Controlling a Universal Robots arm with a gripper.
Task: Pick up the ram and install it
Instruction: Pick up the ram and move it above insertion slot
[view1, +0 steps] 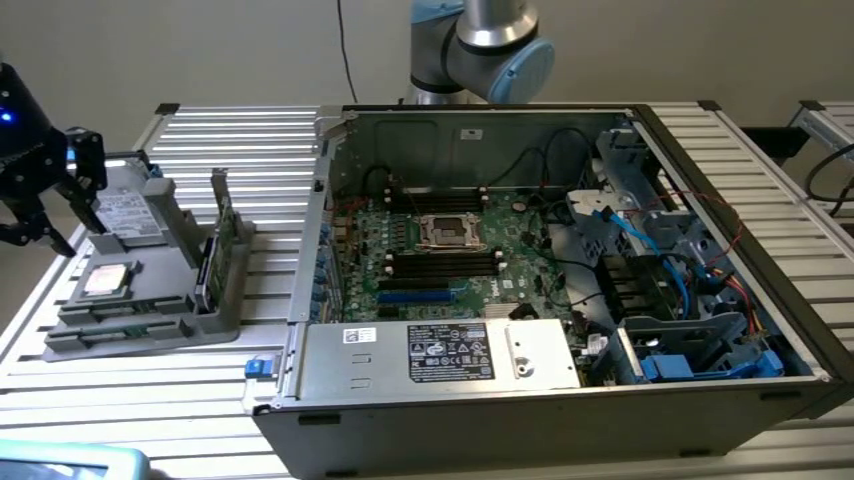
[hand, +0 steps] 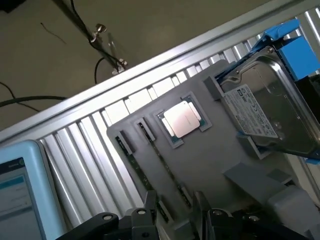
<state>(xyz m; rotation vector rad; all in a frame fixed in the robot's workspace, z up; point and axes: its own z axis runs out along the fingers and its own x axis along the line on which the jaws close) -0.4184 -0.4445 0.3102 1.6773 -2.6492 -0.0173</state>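
The ram (hand: 161, 156) is a thin dark green stick standing on edge in a slot of the grey parts tray (hand: 210, 160). In the exterior view the ram (view1: 204, 272) lies along the tray's (view1: 134, 335) side nearest the camera. My gripper (hand: 175, 217) hovers over the tray with its fingers (hand: 149, 210) apart and nothing between them, and the stick runs toward the gap. In the exterior view the gripper (view1: 80, 238) hangs at the far left, over the tray's outer side, a short way from the ram.
A silver processor chip (hand: 182, 119) and a grey drive with blue tabs (hand: 265, 110) sit on the tray. The open computer case (view1: 561, 260) with its motherboard (view1: 441, 240) takes up the exterior view's right. A pale blue screen (hand: 15, 190) stands beside the tray on the slatted table (view1: 267, 130).
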